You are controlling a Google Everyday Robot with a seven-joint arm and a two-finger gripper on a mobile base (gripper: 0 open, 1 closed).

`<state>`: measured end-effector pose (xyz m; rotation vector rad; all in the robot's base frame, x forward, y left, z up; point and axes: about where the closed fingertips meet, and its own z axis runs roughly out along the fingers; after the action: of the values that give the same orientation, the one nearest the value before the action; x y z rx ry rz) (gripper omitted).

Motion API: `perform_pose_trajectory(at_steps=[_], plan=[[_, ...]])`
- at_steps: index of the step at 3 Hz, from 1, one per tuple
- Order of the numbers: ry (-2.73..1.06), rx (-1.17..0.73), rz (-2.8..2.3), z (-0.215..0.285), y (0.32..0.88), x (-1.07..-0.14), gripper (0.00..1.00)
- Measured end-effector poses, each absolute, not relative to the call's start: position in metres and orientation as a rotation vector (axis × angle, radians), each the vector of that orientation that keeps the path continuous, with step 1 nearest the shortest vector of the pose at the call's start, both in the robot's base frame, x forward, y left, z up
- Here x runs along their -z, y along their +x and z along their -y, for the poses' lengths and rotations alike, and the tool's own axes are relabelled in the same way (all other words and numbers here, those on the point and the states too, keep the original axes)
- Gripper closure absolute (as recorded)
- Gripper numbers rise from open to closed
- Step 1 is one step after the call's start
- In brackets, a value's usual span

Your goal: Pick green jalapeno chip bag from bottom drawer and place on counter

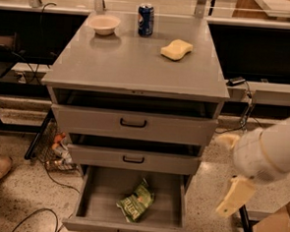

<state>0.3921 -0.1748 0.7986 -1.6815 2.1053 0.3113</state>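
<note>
Status: pick not yet made. The drawer (pixel 95 196) stands pulled out. The bag (pixel 136 201) lies on its floor, just right of centre, near the front wall. On the bench (pixel 133 68), a bowl (pixel 104 24), can (pixel 145 19) and sponge (pixel 176 49) sit at the rear; the front half is bare for placing. The pincer (pixel 232 177) hangs beside the cabinet's right edge, well apart from the bag; it is open. Remaining: reach, grasp, lift, place. Entry likely must clear the middle drawer front above.

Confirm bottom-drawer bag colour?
Chip bag: light green, camera view; gripper hangs right of bottom drawer.
</note>
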Motion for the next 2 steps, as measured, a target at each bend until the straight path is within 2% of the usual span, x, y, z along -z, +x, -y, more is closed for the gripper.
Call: perform_pose_trajectory(at_steps=[2], plan=[[-1.653,-0.317,-2.119,0.1708,0.3865,-0.7672,0.00]])
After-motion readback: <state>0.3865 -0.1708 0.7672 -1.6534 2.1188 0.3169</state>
